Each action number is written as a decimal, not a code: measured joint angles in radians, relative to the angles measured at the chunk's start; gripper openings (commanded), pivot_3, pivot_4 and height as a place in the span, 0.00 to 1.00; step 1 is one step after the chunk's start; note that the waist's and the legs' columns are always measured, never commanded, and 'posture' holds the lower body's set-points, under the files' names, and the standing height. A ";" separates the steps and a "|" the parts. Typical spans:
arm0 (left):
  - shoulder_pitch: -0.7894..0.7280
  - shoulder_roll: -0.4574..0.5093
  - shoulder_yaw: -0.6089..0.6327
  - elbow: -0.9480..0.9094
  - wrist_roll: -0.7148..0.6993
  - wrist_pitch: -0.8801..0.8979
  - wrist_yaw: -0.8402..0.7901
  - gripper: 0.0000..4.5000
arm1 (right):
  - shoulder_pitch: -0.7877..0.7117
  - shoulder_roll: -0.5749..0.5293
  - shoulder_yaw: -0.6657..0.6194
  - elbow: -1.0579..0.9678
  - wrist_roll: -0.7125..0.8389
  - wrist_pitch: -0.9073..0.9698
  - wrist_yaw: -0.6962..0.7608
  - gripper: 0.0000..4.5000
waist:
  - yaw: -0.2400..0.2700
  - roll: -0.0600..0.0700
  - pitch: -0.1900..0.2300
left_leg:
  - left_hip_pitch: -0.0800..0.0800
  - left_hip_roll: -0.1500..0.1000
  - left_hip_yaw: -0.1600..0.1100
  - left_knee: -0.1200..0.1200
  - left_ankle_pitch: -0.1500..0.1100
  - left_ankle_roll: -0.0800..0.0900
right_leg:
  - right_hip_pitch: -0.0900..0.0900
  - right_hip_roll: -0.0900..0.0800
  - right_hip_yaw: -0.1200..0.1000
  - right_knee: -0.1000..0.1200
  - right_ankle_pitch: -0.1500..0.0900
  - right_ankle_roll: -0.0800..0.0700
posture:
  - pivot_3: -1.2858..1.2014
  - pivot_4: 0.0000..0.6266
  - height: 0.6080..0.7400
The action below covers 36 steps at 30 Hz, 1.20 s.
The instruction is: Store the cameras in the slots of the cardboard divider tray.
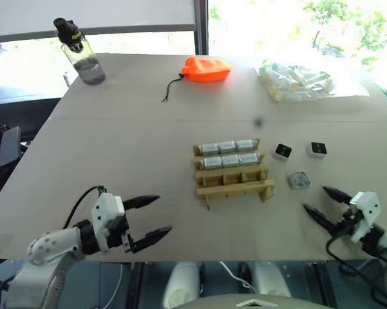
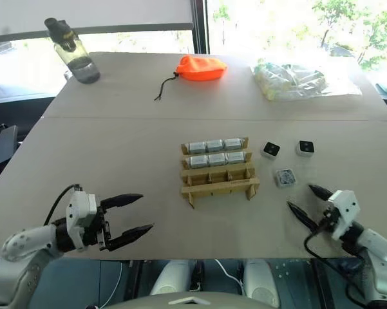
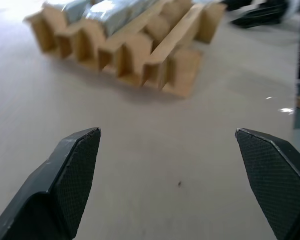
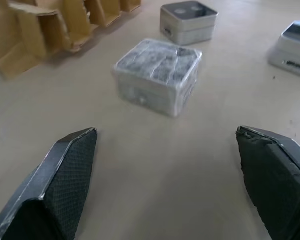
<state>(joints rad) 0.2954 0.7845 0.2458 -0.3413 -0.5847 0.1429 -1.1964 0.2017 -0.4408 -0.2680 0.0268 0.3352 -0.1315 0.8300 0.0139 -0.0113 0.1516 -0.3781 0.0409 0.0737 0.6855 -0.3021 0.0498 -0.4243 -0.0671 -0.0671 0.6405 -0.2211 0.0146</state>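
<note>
The left gripper (image 1: 149, 217) with two black fingers sits at the lower left of the frame; its fingers are spread wide apart and hold nothing; it hangs over the bare tan table (image 1: 129, 148) and points toward the tray. The right gripper (image 1: 320, 203) is at the lower right; it is spread wide too, with nothing in it; just in front of it lies a small camera wrapped in shiny silver-grey film (image 1: 299, 179). Above that one, two white cameras with black square faces (image 1: 283, 151) lie side by side on the table. The light tan cardboard divider tray (image 1: 235, 182) stands in the middle; its two far rows hold six silver-grey cameras (image 1: 226, 147); its near row is empty.
</note>
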 measured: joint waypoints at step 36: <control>-0.283 0.117 0.060 0.039 -0.115 0.184 -0.064 1.00 | 0.020 0.260 0.198 -0.287 -0.184 0.228 -0.511 0.42 | -0.028 -0.007 -0.004 | -0.001 0.001 0.001 -0.001 0.005 -0.008 | -0.002 0.004 0.003 0.001 0.000 0.000 | 0.52 0.24 0.89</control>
<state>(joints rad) 0.0120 0.9011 0.3056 -0.3025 -0.6996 0.3266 -1.2602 0.2221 -0.1812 -0.0701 -0.2600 0.1510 0.0964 0.3192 -0.0140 -0.0178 0.1481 -0.3788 0.0417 0.0750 0.6849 -0.2975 0.0416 -0.4266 -0.0629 -0.0640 0.6418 -0.2210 0.0146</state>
